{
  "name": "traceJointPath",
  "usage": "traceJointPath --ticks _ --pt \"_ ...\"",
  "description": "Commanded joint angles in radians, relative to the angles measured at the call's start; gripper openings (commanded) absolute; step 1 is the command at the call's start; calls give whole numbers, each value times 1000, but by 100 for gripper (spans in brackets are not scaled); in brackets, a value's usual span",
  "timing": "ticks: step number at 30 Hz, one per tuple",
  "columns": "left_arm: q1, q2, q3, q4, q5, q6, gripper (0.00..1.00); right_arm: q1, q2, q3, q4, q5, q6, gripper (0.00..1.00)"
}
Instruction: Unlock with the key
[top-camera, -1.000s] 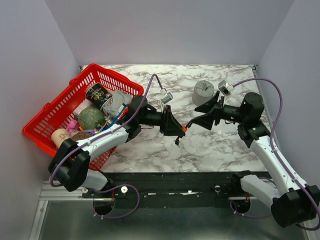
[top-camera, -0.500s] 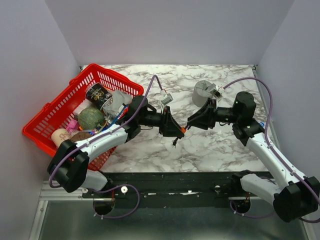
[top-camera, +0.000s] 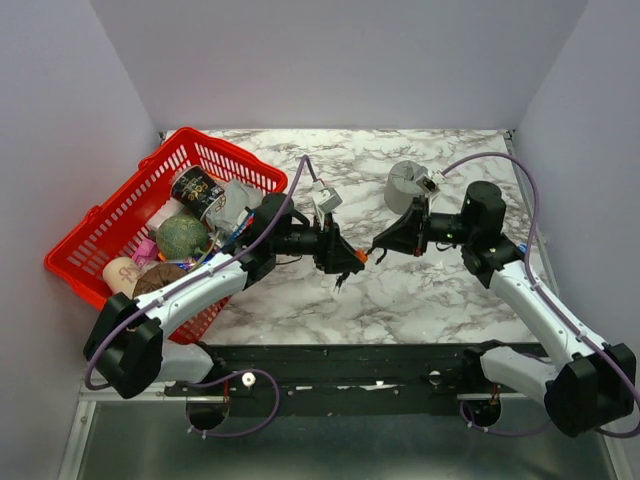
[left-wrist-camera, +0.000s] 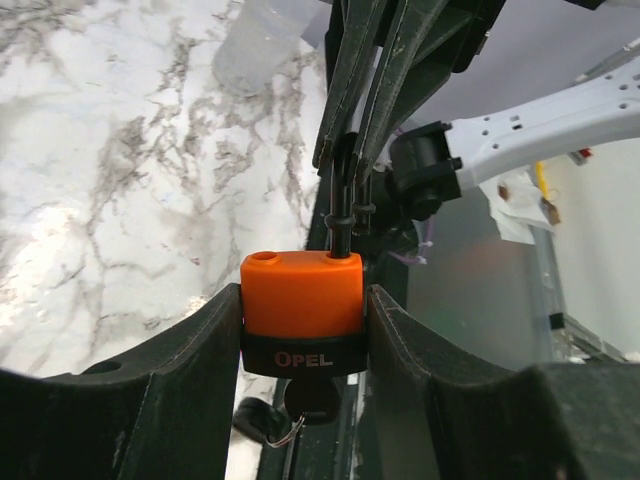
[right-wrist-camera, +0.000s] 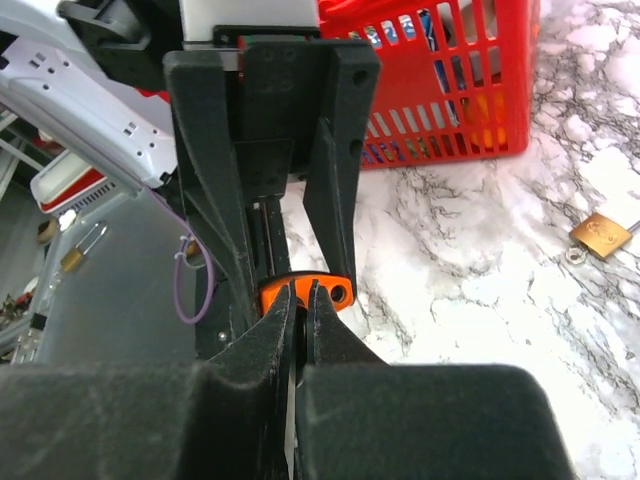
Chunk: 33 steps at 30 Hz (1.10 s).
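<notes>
Marble worktop (top-camera: 430, 290) is carrying a red basket (top-camera: 110, 215) at the left. Above the worktop's middle, the left gripper (top-camera: 348, 256) is clamping the orange padlock (left-wrist-camera: 300, 295) by its sides, jaws closed to the body's width. The right gripper (right-wrist-camera: 300, 300), facing it from the right, is pinching its jaws almost fully together on the padlock's dark shackle. The key (left-wrist-camera: 310, 402) is hanging right under the padlock's bottom face, black head showing, blade hidden.

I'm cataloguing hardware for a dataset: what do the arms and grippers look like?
The left arm and right arm have white shells with black joints. A purple cable runs along each. The left gripper and right gripper are matte black with long, flat, tapering fingers.
</notes>
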Motion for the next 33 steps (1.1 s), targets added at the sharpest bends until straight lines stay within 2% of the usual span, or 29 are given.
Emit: traceJointPath --ticks 1,5,6,10,14,17,18,20,23,27,33 --pt "-5 -63 41 -84 -195 96 0 7 19 27 -49 33 -2 1" --pt "-56 -77 64 -188 -338 158 0 10 45 25 -67 138 10 1" --pt "-71 -80 77 -236 -423 189 0 10 50 27 -69 152 13 1" --pt "-133 -95 93 -322 -594 211 0 15 77 27 -76 183 30 1" --pt "-176 -103 82 -358 -696 169 0 27 123 21 -76 175 30 1" --pt "-211 -135 7 -328 -772 87 0 29 154 14 -81 151 27 1" --pt "-226 -146 -30 -318 -789 58 0 29 168 7 -82 146 25 9" --pt "-243 -186 -59 -315 -849 -7 0 29 171 -1 -78 148 25 15" --pt "-277 -223 -100 -324 -903 -62 0 27 165 -24 -44 157 42 42" --pt "-306 -230 -154 -304 -907 -180 0 29 143 -42 -20 169 50 60" --pt "-383 -183 -185 -295 -924 -291 0 29 91 -85 -21 223 45 66"
